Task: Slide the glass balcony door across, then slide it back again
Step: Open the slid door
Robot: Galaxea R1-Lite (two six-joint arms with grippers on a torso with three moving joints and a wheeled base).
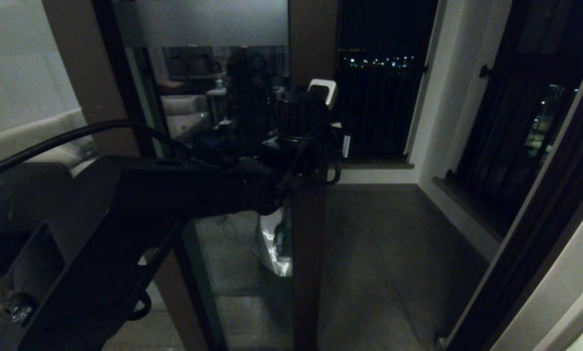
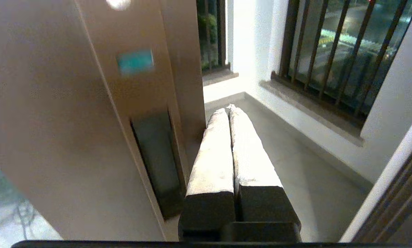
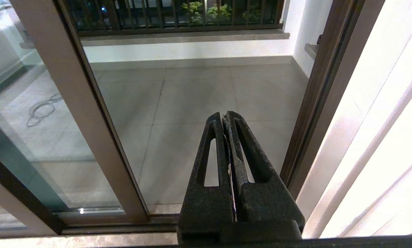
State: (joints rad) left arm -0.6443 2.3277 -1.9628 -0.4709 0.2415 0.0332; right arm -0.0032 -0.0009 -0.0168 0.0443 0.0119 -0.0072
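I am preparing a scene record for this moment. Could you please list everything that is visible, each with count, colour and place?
glass balcony door: one, dark brown metal frame, partly slid open, left of the opening.
slim recessed handle: one, dark, set in the door's stile.
frosted band: one, pale grey, across the top of the glass.
tiled balcony floor: one, grey, beyond the door.
barred side window: one, black, in the right wall.
balcony railing: one, dark bars, at the far end.
sofa: one, pale, seen at far left.
left gripper: one, pale fingers pressed together, beside the door's stile near the handle.
right gripper: one, black, shut, low before the opening.
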